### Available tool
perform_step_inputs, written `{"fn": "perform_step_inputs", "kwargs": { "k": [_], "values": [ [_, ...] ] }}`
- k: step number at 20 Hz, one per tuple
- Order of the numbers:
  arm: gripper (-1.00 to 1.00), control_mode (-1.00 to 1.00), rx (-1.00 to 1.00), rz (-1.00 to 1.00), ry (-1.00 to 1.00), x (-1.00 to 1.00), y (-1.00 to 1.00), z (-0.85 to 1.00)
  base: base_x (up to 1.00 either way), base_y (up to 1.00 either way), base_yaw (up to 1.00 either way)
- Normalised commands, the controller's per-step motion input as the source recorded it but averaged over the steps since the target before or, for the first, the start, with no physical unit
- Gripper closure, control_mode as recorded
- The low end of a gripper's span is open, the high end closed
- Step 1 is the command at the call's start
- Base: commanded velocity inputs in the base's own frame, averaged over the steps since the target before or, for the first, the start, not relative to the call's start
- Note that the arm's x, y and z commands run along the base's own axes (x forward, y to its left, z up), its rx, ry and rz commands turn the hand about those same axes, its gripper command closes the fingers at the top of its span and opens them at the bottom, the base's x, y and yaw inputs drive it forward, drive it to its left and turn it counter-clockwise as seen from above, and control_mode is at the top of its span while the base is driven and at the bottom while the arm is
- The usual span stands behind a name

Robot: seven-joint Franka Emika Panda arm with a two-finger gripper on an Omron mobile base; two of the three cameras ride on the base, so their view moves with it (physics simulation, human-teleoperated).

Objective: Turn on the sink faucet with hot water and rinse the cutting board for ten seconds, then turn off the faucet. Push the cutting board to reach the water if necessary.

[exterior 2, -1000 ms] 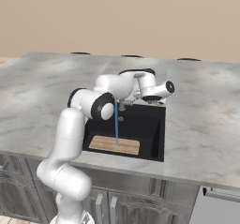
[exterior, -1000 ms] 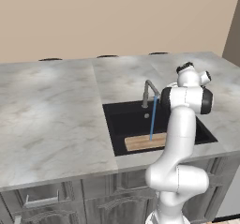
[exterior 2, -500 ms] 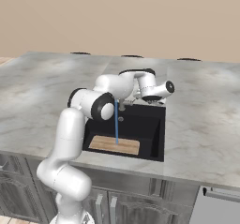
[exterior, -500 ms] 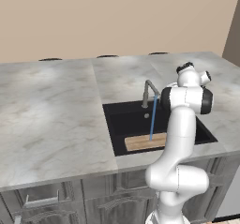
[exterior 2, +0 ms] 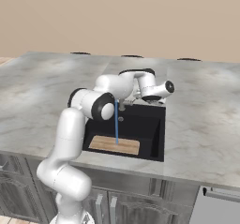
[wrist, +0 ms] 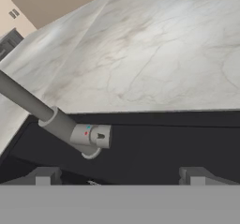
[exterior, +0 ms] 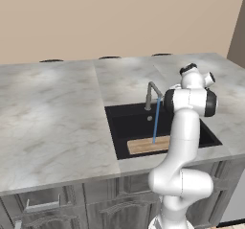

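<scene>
You see the water (exterior: 155,120) falling from the faucet (exterior: 151,93) onto the cutting board (exterior: 148,145), which lies at the sink's (exterior: 125,124) front wall. Your gripper (wrist: 119,175) hangs beside the faucet base with its 2 fingertips wide apart (holding nothing).

No words, brands or numbers can be read anywhere. The faucet (wrist: 77,131) carries only two tiny dots on its handle, one red and one blue, side by side; neither has lettering that can be made out.
</scene>
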Motion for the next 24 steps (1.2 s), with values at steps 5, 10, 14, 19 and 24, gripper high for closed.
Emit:
{"fn": "perform_step_inputs", "kwargs": {
  "k": [5, 10, 14, 19, 24],
  "values": [
    [-1.00, -1.00, 0.00, 0.00, 0.00, 0.29, 0.00, 0.00, 0.00, 0.00, 0.00],
    [-1.00, -1.00, 0.02, 0.00, 0.00, 0.23, -0.03, 0.00, 0.00, 0.00, 0.00],
    [-1.00, -1.00, 0.00, 0.00, 0.00, 0.09, -0.05, 0.00, 0.00, 0.00, 0.00],
    [-1.00, -1.00, 0.00, 0.00, 0.00, 0.00, 0.00, -0.18, 0.00, 0.00, 0.00],
    [-1.00, -1.00, 0.00, 0.00, 0.00, 0.00, 0.00, -0.40, 0.00, 0.00, 0.00]
  ]
}}
